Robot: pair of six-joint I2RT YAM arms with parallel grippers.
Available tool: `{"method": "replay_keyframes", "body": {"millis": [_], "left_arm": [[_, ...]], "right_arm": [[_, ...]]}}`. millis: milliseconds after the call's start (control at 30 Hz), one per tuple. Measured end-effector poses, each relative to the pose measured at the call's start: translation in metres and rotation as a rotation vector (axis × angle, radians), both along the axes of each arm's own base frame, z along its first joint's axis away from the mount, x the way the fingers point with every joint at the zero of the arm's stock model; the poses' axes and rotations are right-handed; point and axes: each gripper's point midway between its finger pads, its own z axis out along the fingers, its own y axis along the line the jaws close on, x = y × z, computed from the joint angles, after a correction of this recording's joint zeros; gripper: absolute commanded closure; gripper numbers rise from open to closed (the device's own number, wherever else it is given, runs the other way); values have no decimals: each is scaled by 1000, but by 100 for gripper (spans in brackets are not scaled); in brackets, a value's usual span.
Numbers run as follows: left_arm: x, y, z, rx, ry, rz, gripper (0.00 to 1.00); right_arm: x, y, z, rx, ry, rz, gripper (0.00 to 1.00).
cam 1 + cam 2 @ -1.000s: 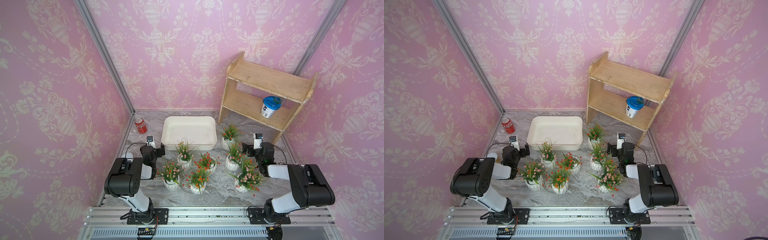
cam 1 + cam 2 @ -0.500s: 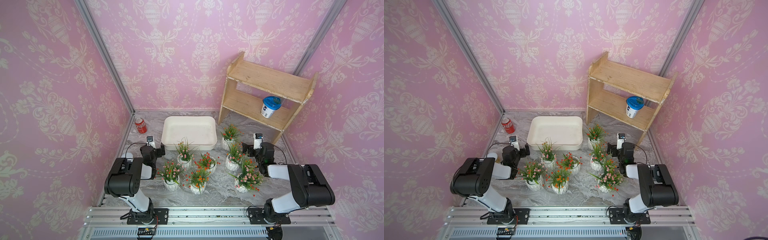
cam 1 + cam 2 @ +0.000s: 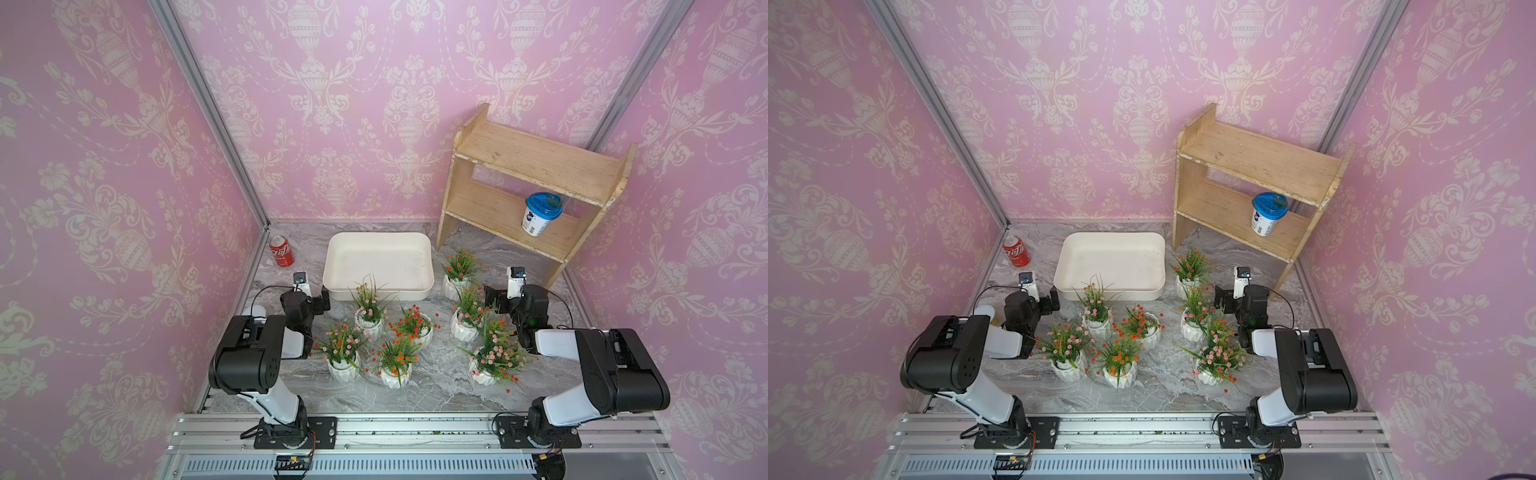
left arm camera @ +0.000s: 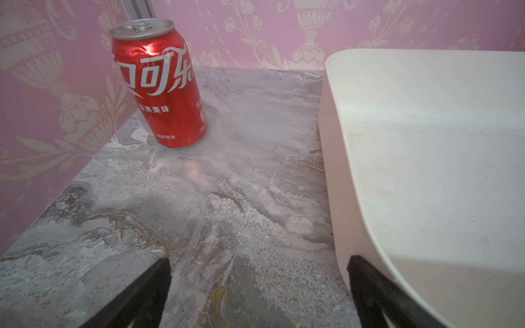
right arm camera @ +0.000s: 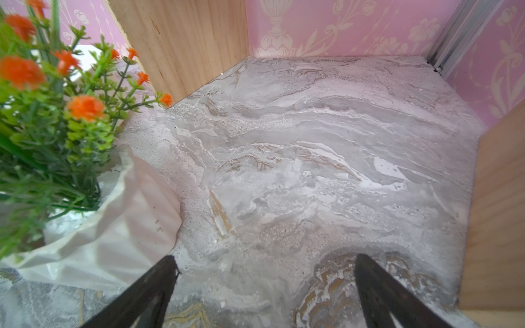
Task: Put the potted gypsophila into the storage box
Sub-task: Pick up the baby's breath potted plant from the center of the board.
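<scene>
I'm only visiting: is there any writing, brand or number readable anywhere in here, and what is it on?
"口可乐": large white script on the red soda can, the Chinese Coca-Cola brand; its start curves out of view.
"经典美味": small white line under that script.
Fine print near the can's base and side: too small to read.
Label on the blue-lidded cup on the wooden shelf: too small to read.
No other text shows.

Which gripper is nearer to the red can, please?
Left. The left gripper points at the can from a short way off, beside the box; the right gripper is on the opposite side, by the shelf.
</scene>
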Motion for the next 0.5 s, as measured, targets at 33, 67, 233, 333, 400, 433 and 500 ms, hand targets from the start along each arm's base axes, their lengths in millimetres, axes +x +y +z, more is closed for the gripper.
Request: {"method": "replay_keyframes", "body": {"millis": [33, 67, 233, 333, 400, 433, 500], "left_arm": [[0, 0, 0, 0, 0, 2, 1], [0, 2, 0, 2, 0, 9, 1], [-4, 11, 14, 17, -9, 61, 1], [0, 15, 39, 24, -11, 87, 1], [7, 21, 67, 18, -15, 121, 1], [11, 23, 82, 13, -22, 138, 1], [15, 29, 116, -10, -38, 184, 1]], "right_arm": [[0, 0, 0, 0, 0, 0, 0], [0, 0, 0, 0, 3, 0, 0], [5, 0, 11, 9, 45, 1, 0], [8, -1, 39, 12, 5, -2, 0], [4, -2, 58, 19, -12, -12, 0], [1, -3, 64, 23, -11, -22, 0], [-4, -6, 83, 35, -5, -46, 0]]}}
